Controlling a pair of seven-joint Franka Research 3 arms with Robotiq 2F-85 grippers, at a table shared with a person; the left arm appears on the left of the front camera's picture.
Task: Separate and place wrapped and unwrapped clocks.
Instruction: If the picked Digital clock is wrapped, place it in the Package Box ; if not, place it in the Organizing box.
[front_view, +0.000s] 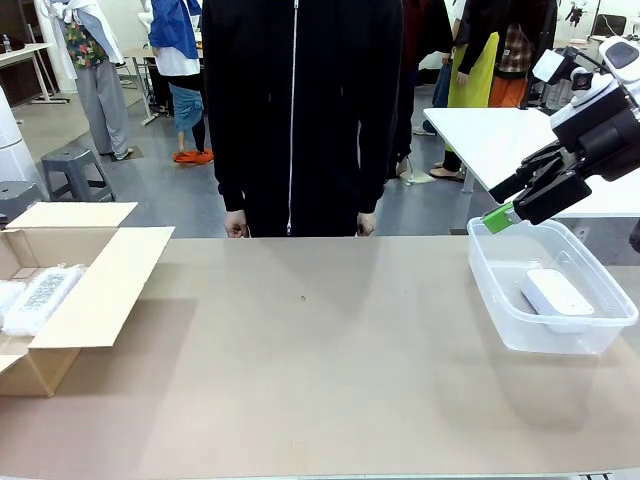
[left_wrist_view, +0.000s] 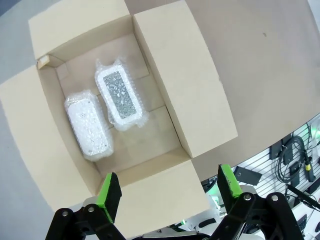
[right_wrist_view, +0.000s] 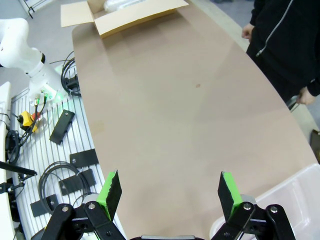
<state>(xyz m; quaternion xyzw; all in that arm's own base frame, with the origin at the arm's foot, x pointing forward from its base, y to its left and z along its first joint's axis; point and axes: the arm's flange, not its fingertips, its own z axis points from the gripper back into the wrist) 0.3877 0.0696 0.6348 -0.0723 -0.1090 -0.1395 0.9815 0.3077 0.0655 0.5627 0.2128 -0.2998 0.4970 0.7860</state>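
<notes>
Two wrapped clocks lie side by side in an open cardboard box (left_wrist_view: 165, 90): one (left_wrist_view: 121, 95) shows a grey speckled face, the other (left_wrist_view: 88, 124) is whitish. In the front view the box (front_view: 95, 290) stands at the table's left end with a wrapped clock (front_view: 42, 295) showing inside. My left gripper (left_wrist_view: 168, 187) hangs open high above the box's near flap and holds nothing. The unwrapped clock (front_view: 558, 293), smooth and white, lies in a clear plastic bin (front_view: 490, 275) at the right. My right gripper (front_view: 500, 205) hovers open above the bin's far left corner, nothing between its fingers.
A person in a black zip jacket (front_view: 300, 100) stands at the far edge, hands (front_view: 236, 228) down by the table. The brown tabletop (front_view: 320, 340) stretches bare between box and bin. In the right wrist view the bin's corner (right_wrist_view: 295, 200) lies beside my right gripper (right_wrist_view: 169, 190).
</notes>
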